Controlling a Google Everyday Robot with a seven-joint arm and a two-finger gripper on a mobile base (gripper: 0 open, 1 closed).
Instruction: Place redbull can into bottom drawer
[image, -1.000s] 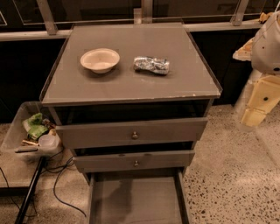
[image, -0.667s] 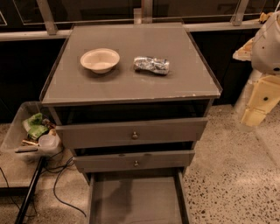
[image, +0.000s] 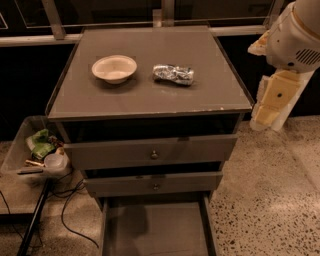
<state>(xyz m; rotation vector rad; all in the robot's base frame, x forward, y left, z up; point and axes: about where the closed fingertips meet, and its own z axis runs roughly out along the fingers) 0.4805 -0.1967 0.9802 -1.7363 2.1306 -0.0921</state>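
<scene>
The redbull can, a small crinkled silver can, lies on its side on the grey cabinet top, right of centre. The bottom drawer is pulled out at the foot of the cabinet, and the part of its plain grey floor in view is bare. My gripper hangs off the arm at the right edge of the camera view. It is beside the cabinet's right side, away from the can and holding nothing.
A cream round bowl stands left of the can. Two upper drawers with small knobs are slightly open. A clear bin with rubbish and cables lie on the floor at the left. Speckled floor lies to the right.
</scene>
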